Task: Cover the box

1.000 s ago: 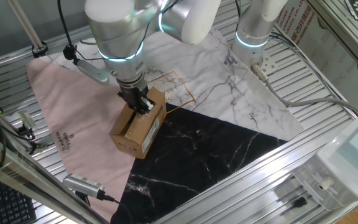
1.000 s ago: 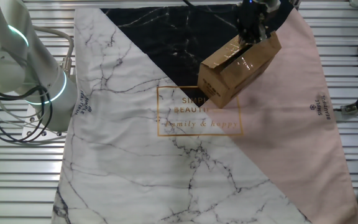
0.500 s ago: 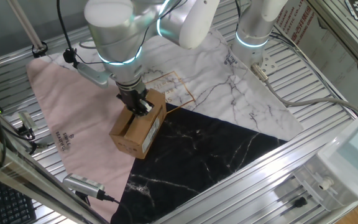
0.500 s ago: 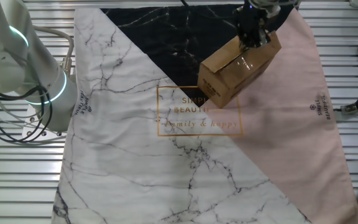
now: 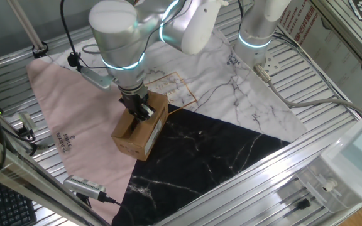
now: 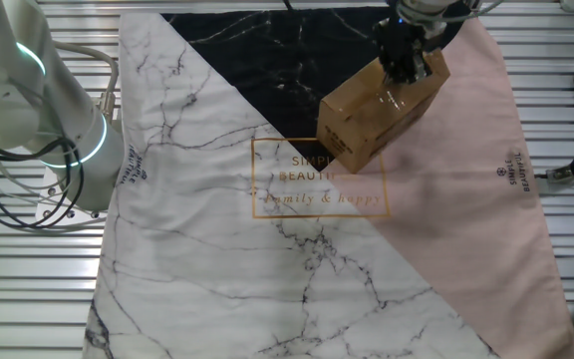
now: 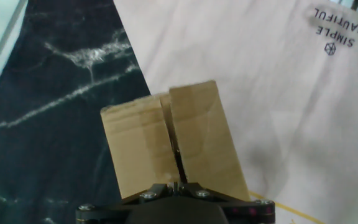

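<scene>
The box is a small brown cardboard carton lying on the patterned cloth, where the pink and black parts meet. In the other fixed view the box sits at the top right. My gripper is shut and its tips rest on the box's top, at the end nearer the arm. Seen from the other side, the gripper presses on the far end of the top. In the hand view the two long flaps of the box lie folded down with a narrow seam between them, and the shut gripper sits over that seam.
A second arm's base stands at the cloth's far edge, also seen at the left. Cables run over the slatted table. A metal tool lies near the front left, and a clear plastic bin stands at right.
The shut gripper has shifted a little along the box's top towards its middle and slightly lower. The box itself has hardly moved.
</scene>
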`<action>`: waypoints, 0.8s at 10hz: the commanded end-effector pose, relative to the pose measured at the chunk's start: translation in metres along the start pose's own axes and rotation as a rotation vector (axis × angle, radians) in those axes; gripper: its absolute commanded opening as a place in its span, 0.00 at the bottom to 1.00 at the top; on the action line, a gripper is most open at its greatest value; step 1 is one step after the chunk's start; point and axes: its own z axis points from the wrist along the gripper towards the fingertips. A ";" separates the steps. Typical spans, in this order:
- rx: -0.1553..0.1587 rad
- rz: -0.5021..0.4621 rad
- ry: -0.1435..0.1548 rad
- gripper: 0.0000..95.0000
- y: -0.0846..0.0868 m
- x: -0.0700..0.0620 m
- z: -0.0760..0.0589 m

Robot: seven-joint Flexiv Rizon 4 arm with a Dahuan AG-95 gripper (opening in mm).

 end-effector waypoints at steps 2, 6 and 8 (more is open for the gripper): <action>0.001 0.004 -0.002 0.00 0.000 0.001 0.001; 0.004 0.006 0.002 0.00 0.001 0.000 0.003; 0.006 0.005 0.003 0.00 0.001 0.000 0.003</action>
